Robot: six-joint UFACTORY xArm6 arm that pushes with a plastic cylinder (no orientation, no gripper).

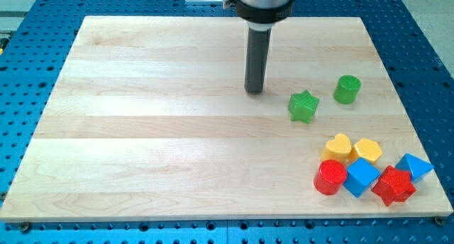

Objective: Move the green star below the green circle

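No gripper here, nothing clenched: the rod's tip (255,90) rests at ten o'clock of the green plastic star block (303,106), near but apart, likely placed to shove it toward four o'clock. The star sits at eight o'clock of the green plastic cylinder (circle) (347,89). Wooden worktop (156,130): two greens, two yellows, two reds, two blues.

Rod upright, coming down from view's top centre, wider dark collar above, my tip (255,91) resting on board, upper-middle area. No tilt visible.
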